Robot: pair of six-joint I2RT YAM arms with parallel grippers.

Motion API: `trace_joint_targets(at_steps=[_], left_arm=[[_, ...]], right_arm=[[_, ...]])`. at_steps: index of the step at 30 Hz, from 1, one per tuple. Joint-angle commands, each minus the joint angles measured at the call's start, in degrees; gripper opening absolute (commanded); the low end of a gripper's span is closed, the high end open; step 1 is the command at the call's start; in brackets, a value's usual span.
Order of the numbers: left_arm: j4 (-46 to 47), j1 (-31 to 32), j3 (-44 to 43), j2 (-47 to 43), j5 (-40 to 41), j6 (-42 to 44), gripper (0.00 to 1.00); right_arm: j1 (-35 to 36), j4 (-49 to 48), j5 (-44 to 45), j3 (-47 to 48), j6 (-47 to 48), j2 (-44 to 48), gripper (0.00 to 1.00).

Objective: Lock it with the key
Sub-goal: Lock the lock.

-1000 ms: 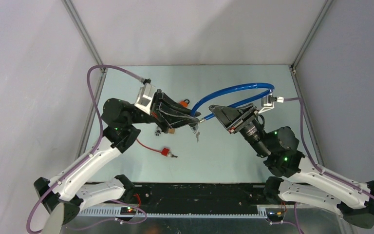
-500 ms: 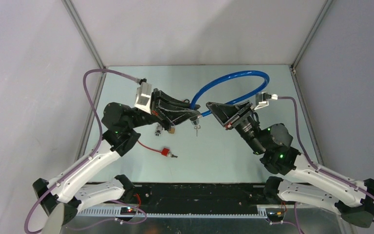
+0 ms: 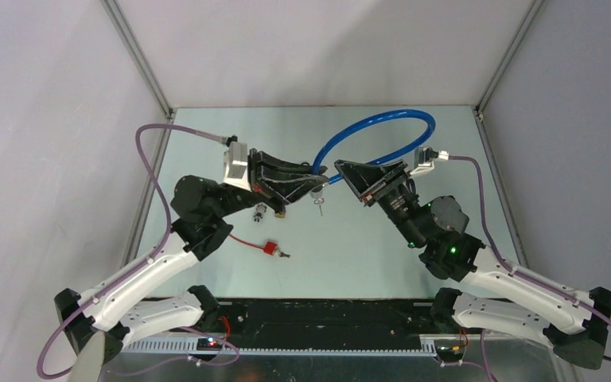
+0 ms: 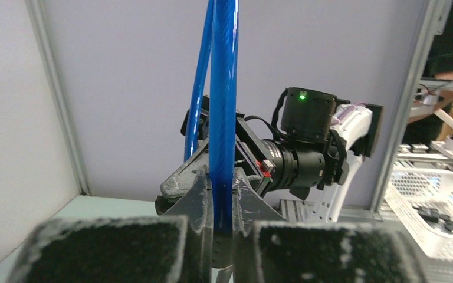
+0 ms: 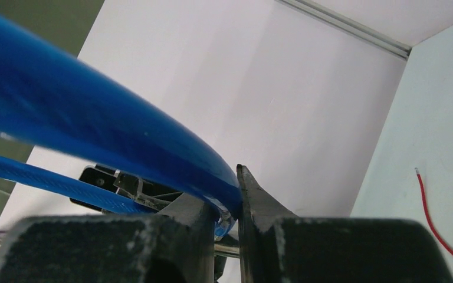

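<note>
Blue coated cable-lock loop [image 3: 382, 127] held above pale surface [image 3: 350, 255], btwn both arms. Top view only: small silver key [image 3: 319, 207] dangles beneath. Wrist views: left tool [image 4: 222, 194] & right tool [image 5: 230, 206] each clamped on the cable.

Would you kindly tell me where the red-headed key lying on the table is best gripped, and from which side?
I'd take the red-headed key by its red head, from straight above, jaws across its width: it lies flat on the table, and its metal tip, pointing right, looks too thin.
</note>
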State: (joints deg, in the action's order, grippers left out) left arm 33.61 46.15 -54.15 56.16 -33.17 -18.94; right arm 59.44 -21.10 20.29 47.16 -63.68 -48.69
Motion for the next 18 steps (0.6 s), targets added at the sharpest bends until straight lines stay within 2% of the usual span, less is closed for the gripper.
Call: trace_joint_targets(at_steps=[1, 4, 7, 11, 18], left_arm=[[2.46, 1.24, 1.01, 0.85, 11.15, 4.16, 0.0], [3.46, 1.49, 1.87, -0.93, 16.93, 4.18, 0.0], [7.01, 1.49, 3.78, -2.94, 20.02, 3.72, 0.0], [12.7, 1.49, 4.93, -4.8, 18.24, 1.95, 0.0], [15.75, 1.53, 3.7, -3.86, 11.97, 1.54, 0.0]], right_arm=[[1.44, 0.22, -8.46, 3.42, 1.43, -1.53, 0.0], [0.38, 1.83, -9.09, 3.05, 2.14, -1.0, 0.04], [-2.06, 1.92, -13.45, 2.73, 2.97, -0.09, 0.09], [-6.55, 2.67, -18.67, 2.73, 3.21, 0.37, 0.18], [-9.33, 1.22, -25.27, 2.72, 5.36, -0.22, 0.35]])
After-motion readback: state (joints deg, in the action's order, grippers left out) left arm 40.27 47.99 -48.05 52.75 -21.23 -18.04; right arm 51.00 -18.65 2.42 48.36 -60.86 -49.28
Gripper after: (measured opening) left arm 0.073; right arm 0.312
